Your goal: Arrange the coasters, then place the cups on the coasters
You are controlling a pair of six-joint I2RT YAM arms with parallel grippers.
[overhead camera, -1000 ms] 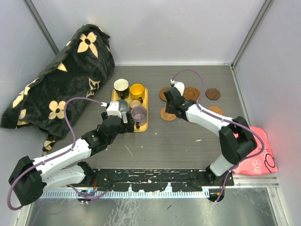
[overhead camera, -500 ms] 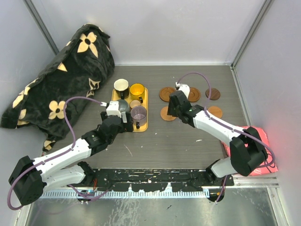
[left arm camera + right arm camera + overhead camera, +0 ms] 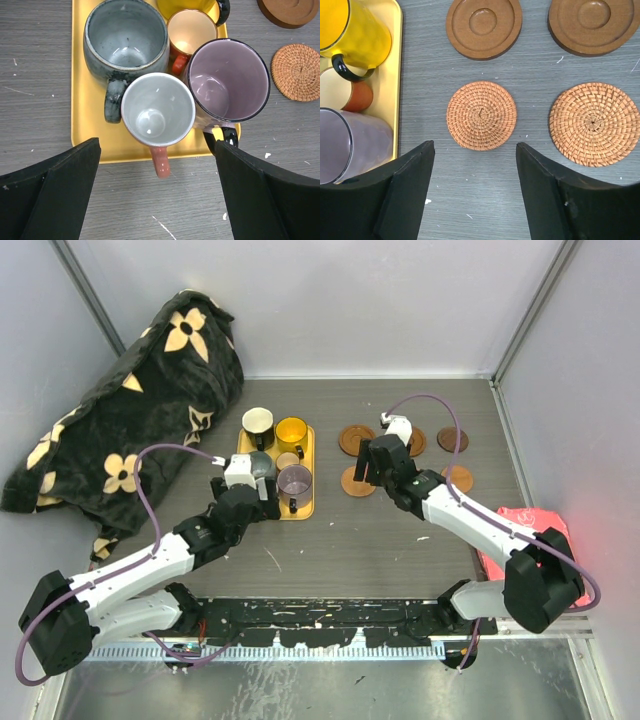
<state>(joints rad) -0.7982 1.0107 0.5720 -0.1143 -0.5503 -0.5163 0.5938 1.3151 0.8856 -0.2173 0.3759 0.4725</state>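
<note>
Four coasters show in the right wrist view: two woven ones [image 3: 481, 115] [image 3: 594, 123] and two ringed brown discs [image 3: 484, 26] [image 3: 594, 22] behind them. My right gripper [image 3: 474, 146] [image 3: 372, 475] hovers open just short of the left woven coaster [image 3: 355, 481], touching nothing. The cups stand crowded on the yellow tray [image 3: 90, 145]: grey [image 3: 125, 40], white-silver [image 3: 158, 109], purple [image 3: 229, 80], copper [image 3: 191, 31], yellow [image 3: 291, 431] and black with cream inside [image 3: 257, 422]. My left gripper [image 3: 156, 150] [image 3: 255, 505] is wide open over the tray's near edge, either side of the white-silver cup's handle.
A black cloth with cream flowers [image 3: 130, 410] is heaped at the back left. A pink bag [image 3: 545, 560] lies at the right near edge. More coasters [image 3: 452, 438] [image 3: 458, 478] lie to the right of my right arm. Grey walls close in the table.
My right gripper has opened and risen a little. The left arm has not moved.
</note>
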